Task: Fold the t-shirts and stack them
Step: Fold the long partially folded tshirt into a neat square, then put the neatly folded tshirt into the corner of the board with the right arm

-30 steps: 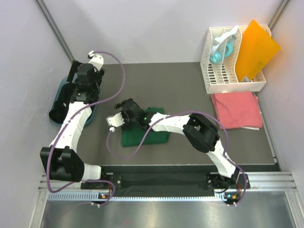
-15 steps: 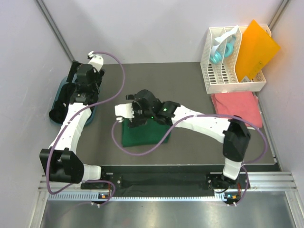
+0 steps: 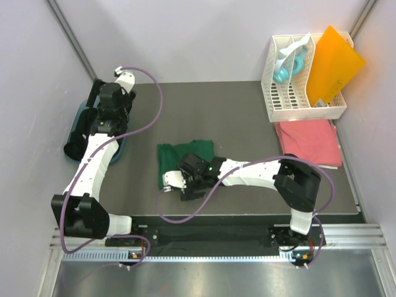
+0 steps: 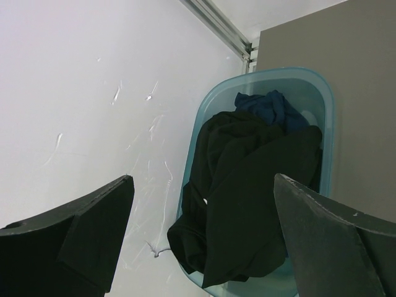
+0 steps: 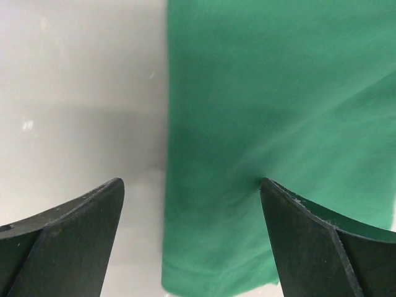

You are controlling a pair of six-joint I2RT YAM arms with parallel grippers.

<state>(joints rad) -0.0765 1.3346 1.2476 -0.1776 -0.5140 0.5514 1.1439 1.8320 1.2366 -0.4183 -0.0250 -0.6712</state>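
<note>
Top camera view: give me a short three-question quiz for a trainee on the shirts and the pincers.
1. True or false: the right pincer is shut on the green t-shirt.
2. Fill in: the left pincer hangs open over a blue tub of ___ clothes.
3. The coral pink t-shirt lies: A) just on the near side of the white rack; B) in the blue tub; C) under the green t-shirt.
Key: 1 false, it is open; 2 dark; 3 A.
</note>
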